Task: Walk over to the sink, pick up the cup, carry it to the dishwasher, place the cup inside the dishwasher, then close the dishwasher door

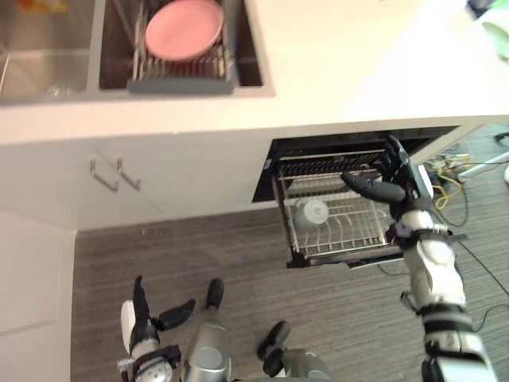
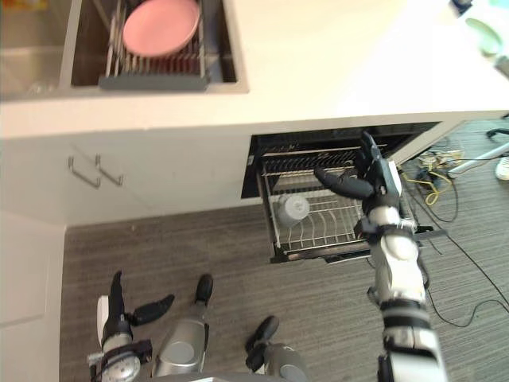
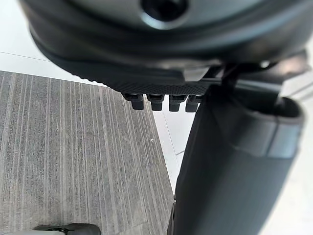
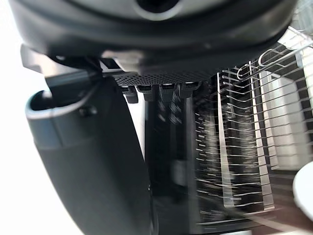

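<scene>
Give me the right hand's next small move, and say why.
Probably draw the right hand back to the front edge of the dishwasher rack, ready to push it in. The cup lies in that pulled-out rack and the hand hovers open above it, holding nothing, so placing looks done. The left hand hangs open near the floor.

A kitchen is indicated: a steel sink (image 1: 40, 68) is set into a white counter (image 1: 342, 64), a pink plate (image 1: 184, 28) is racked inside the sink, and an open dishwasher (image 1: 342, 232) is built in below.
</scene>
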Tool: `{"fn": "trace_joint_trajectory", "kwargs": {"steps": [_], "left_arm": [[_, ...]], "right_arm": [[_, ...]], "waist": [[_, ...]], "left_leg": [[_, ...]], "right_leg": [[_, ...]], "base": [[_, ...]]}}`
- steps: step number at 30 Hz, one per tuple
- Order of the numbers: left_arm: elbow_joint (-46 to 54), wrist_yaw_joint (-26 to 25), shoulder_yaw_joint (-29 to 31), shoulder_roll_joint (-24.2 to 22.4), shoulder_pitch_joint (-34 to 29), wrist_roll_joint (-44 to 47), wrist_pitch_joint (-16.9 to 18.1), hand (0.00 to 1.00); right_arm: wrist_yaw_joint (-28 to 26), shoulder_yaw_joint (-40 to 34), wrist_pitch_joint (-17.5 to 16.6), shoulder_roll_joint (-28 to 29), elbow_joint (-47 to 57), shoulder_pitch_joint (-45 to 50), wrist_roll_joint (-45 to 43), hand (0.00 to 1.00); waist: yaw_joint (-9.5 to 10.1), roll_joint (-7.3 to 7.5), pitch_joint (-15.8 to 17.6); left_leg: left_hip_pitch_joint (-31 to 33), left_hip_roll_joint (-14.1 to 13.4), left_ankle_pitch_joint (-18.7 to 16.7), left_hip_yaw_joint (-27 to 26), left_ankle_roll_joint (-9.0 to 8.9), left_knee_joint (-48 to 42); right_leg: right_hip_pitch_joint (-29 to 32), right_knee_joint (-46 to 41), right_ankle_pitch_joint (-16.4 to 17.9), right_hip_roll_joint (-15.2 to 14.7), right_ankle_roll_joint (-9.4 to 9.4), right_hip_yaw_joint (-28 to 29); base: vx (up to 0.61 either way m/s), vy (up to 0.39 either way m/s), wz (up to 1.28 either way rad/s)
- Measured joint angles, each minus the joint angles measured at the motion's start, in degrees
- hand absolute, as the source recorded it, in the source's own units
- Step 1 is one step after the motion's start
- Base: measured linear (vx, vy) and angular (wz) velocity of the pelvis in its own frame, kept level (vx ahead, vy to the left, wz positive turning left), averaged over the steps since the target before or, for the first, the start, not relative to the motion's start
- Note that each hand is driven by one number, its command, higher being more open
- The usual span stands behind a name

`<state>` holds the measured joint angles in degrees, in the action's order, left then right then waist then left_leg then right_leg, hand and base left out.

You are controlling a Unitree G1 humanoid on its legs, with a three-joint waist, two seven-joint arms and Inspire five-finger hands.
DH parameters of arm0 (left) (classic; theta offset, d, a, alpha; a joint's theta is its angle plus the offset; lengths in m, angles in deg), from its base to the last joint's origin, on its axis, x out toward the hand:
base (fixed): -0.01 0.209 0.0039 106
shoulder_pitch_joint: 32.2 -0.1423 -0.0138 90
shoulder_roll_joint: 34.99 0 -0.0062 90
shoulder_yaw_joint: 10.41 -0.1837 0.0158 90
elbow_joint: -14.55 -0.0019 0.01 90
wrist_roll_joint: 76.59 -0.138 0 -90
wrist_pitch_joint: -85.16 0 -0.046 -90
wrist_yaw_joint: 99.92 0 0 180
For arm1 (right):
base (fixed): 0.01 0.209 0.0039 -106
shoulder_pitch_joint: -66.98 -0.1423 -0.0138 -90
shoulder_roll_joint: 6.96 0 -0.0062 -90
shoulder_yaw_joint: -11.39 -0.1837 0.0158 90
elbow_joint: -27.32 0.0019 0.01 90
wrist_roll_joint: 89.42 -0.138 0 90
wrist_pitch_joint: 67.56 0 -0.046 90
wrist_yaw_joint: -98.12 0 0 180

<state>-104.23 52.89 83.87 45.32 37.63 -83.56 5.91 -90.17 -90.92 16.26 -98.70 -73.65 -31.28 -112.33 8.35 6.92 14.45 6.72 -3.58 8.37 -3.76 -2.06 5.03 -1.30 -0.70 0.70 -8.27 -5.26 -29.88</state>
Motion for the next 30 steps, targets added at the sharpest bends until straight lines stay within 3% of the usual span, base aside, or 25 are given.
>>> {"fn": "trace_joint_trajectory", "kwargs": {"steps": [6,10,12,14,15,16,18,20,22,23,24,25,26,28,30], "left_arm": [[-8.4,4.1,7.4,-4.9,-0.2,6.7,3.2,1.0],[-9.2,4.8,10.1,-8.0,-1.6,8.4,6.3,1.0],[-9.5,5.0,10.7,-8.0,-1.4,8.7,6.4,1.0],[-11.1,5.4,11.0,-8.6,-0.9,7.8,7.1,1.0],[-12.2,5.3,11.2,-9.6,-1.6,6.8,7.3,1.0],[-12.4,4.9,11.2,-10.2,-2.3,6.5,7.3,1.0],[-13.8,4.2,11.7,-10.4,-4.0,5.5,7.2,1.0],[-14.2,4.2,11.8,-10.2,-3.8,4.6,7.0,1.0],[-14.3,4.7,11.8,-9.9,-3.0,2.9,6.5,1.0],[-14.3,5.1,11.1,-9.1,-2.3,1.7,6.3,1.0],[-14.3,5.2,10.4,-8.7,-1.9,1.2,6.3,1.0],[-14.4,5.5,9.1,-7.6,-0.7,0.8,5.8,1.0],[-14.5,6.0,7.7,-6.1,1.1,0.7,4.8,1.0],[-15.6,6.8,6.9,-4.8,3.1,0.5,4.0,1.0],[-16.6,7.0,6.7,-4.0,3.2,0.4,3.4,1.0]], "right_arm": [[-6.6,-1.2,-1.0,8.1,9.4,7.3,-3.1,1.0],[-8.7,-0.7,-1.0,10.6,15.4,8.8,-4.5,1.0],[-7.9,-2.6,-1.0,10.3,18.4,9.0,-5.0,1.0],[-7.0,-6.0,-1.5,8.7,19.8,8.9,-6.9,1.0],[-6.4,-7.9,-1.7,7.2,19.8,8.6,-8.1,1.0],[-6.4,-8.5,-1.7,6.7,19.7,8.6,-8.7,1.0],[-6.8,-8.9,-3.2,7.7,19.7,9.0,-9.4,1.0],[-6.6,-8.9,-3.8,9.0,19.7,9.2,-9.6,1.0],[-6.1,-8.9,-4.0,9.9,19.7,11.1,-9.5,1.0],[-5.6,-8.9,-4.0,10.8,19.7,12.7,-9.5,1.0],[-5.3,-8.8,-4.0,11.3,19.7,13.2,-9.5,1.0],[-5.3,-8.6,-4.0,12.6,19.8,13.6,-9.6,1.0],[-5.0,-8.6,-4.0,13.5,20.8,14.4,-9.5,1.0],[-4.4,-8.6,-4.0,13.7,23.6,16.7,-9.5,1.0],[-4.3,-8.6,-4.3,13.6,27.1,18.3,-9.7,1.0]], "waist": [[-1.62,-2.62,-3.9],[-1.62,-4.63,-6.5],[-2.84,-4.66,-7.5],[-4.31,-5.27,-8.0],[-4.19,-6.96,-8.6],[-3.94,-7.74,-8.9],[-3.88,-7.82,-9.1],[-3.95,-7.6,-9.0],[-4.26,-7.48,-8.8],[-4.61,-7.41,-8.8],[-4.93,-7.39,-8.8],[-5.92,-7.5,-8.4],[-7.3,-6.89,-7.4],[-8.28,-6.23,-7.4],[-8.27,-5.24,-7.7]], "left_leg": [[-4.4,-0.3,-1.0,-1.4,-0.51,-0.1],[-3.7,-0.2,-1.2,0.8,-0.53,0.2],[-2.4,-1.2,-3.3,-8.1,2.35,-0.2],[-2.0,-2.4,-3.8,-16.4,3.06,-0.8],[-2.2,-2.7,-0.9,-17.2,1.69,-0.6],[-2.5,-2.6,1.3,-16.6,1.39,-0.3],[-4.4,-0.1,1.2,-15.9,2.04,0.1],[-4.9,2.0,0.2,-15.6,3.37,0.1],[-5.6,3.9,-0.5,-14.5,4.24,0.1],[-5.9,4.5,-0.8,-13.7,4.79,0.1],[-6.0,4.5,-1.1,-13.3,5.08,0.1],[-5.7,4.1,-1.3,-11.4,5.48,0.1],[-5.0,3.7,-1.1,-8.9,5.95,0.2],[-3.7,3.9,-0.6,-6.7,6.69,0.2],[-4.0,5.8,-0.5,-7.0,6.66,0.2]], "right_leg": [[-3.8,0.9,0.1,0.3,0.02,1.5],[-5.4,0.9,0.6,0.4,-0.15,-1.9],[-7.0,2.0,0.1,-0.1,-0.63,-8.0],[-8.6,1.8,0.3,-1.8,-1.44,-13.4],[-9.5,0.5,1.0,-2.1,-2.36,-15.1],[-9.9,-0.2,1.4,-2.4,-2.86,-15.5],[-11.3,-3.8,2.9,-6.1,-4.67,-16.1],[-10.7,-8.7,4.7,-9.5,-4.96,-16.3],[-9.8,-16.8,5.9,-13.8,-2.68,-16.1],[-7.3,-24.3,6.1,-16.3,3.67,-13.5],[-5.4,-27.3,5.1,-16.6,5.51,-10.0],[-2.4,-30.0,6.1,-14.0,4.23,-0.9],[-1.2,-28.7,9.2,-8.2,2.22,5.8],[0.1,-23.2,11.8,-0.6,0.89,12.1],[0.4,-14.6,11.8,3.1,2.06,14.0]], "base": [[0.02,-0.015,-0.17],[-0.08,-0.008,0.44],[-0.04,-0.013,1.24],[0.04,0.14,1.51],[0.05,0.237,1.14],[0.05,0.185,0.59],[0.07,0.214,0.28],[0.05,0.203,0.28],[0.04,0.175,0.48],[0.03,0.145,0.49],[0.06,0.16,0.61],[0.06,0.081,0.79],[0.05,0.039,0.92],[0.05,-0.037,0.76],[0.06,-0.055,0.16]]}}
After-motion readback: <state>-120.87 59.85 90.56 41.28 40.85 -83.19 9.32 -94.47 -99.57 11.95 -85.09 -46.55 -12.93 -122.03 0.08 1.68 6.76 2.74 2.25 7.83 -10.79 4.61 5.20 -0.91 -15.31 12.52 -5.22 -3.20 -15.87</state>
